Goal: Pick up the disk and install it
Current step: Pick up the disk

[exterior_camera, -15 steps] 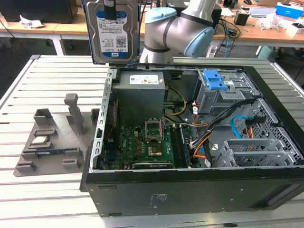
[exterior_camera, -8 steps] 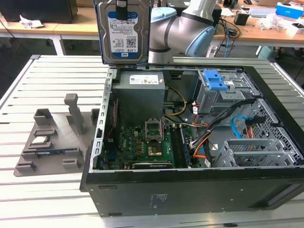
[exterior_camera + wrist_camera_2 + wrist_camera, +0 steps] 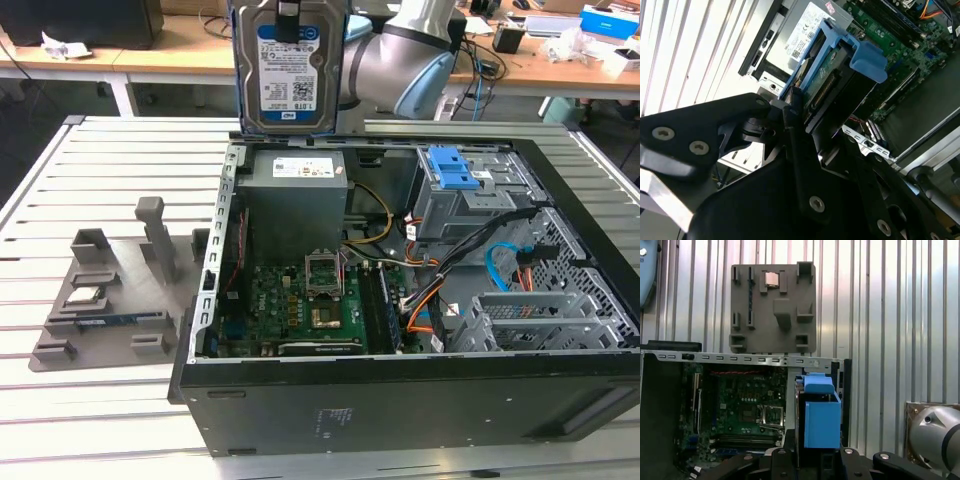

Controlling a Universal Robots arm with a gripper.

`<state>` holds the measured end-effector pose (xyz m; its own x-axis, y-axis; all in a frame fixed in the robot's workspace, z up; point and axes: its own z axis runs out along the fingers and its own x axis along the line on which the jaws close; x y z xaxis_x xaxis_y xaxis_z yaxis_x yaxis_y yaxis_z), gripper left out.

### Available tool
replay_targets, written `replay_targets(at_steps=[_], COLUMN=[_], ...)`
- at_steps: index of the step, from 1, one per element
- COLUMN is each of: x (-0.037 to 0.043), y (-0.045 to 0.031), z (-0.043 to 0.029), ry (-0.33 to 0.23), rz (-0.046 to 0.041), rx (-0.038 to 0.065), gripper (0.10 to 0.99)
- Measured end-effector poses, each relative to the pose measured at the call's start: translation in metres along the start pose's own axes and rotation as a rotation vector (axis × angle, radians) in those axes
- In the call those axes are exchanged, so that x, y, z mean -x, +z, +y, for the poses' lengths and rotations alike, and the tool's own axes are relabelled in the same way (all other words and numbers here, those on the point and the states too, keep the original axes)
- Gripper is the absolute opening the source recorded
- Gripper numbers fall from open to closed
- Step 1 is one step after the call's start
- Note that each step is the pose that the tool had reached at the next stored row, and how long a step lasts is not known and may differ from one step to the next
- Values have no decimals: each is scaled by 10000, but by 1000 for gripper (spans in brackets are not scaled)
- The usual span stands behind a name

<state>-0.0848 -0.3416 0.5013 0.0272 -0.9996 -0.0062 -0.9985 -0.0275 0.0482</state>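
Holding disk (image 3: 290, 75) upright in gripper (image 3: 288, 16) clamped across its flat faces, above far wall of open computer case (image 3: 400, 405). Judged stiff, fairly heavy, shock-sensitive; bare metal likely slippery, so best pinched firmly near blue side rails (image 3: 822, 422), clear of connector (image 3: 832, 89). Inside case: green circuit board (image 3: 290, 300), grey power box (image 3: 295, 200), drive cage (image 3: 465, 200). On grey tray (image 3: 110, 330) at exterior view's left: small square chip (image 3: 85, 296).

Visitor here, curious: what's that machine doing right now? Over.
Gripper shut on the disk. It hangs upright above the open computer case, not yet installed. Nothing seen between them.
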Motion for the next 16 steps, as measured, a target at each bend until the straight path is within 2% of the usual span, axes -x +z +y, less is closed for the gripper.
replay_targets(at_steps=[1,3,5,7,16], x=[-1,-4,-5,-8,-14], y=[-1,-7,-9,-13,-25], z=[-31,-144,-187,-276,-524], ry=[-2,-2,-1,-2,-1], rz=[0,1,0,0,0], rx=[0,0,0,0,0], gripper=[349,349,349,349,349])
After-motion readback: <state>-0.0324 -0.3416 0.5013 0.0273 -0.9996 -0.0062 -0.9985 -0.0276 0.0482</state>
